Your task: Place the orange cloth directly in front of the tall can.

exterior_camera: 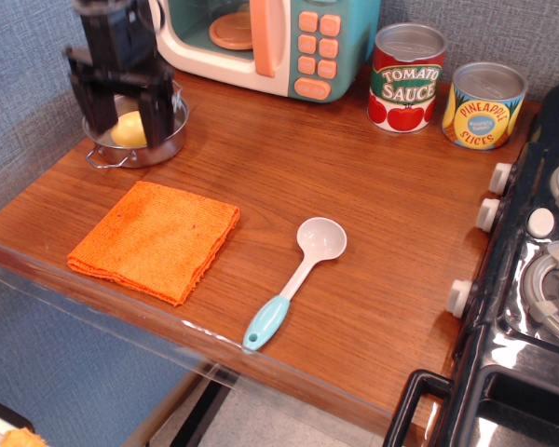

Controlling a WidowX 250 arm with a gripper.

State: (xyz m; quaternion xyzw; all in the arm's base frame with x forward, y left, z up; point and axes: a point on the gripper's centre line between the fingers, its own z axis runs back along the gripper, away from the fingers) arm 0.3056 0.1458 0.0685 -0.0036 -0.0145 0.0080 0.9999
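The orange cloth (156, 239) lies flat and folded near the front left of the wooden counter. The tall can (407, 77), labelled TOMATO SAUCE, stands at the back, right of the toy microwave. My gripper (128, 128) is open and empty. It hangs over the steel pan at the back left, its black fingers (158, 118) straddling the yellow ball in the pan. It is well behind the cloth and far left of the can.
A steel pan (161, 144) holds a yellow ball (127, 129). A toy microwave (261, 42) stands at the back. A shorter yellow PINEAPPLE SLICES can (484, 104) stands right of the tall can. A white and blue spoon (297, 277) lies mid-counter. A toy stove (531, 279) borders the right.
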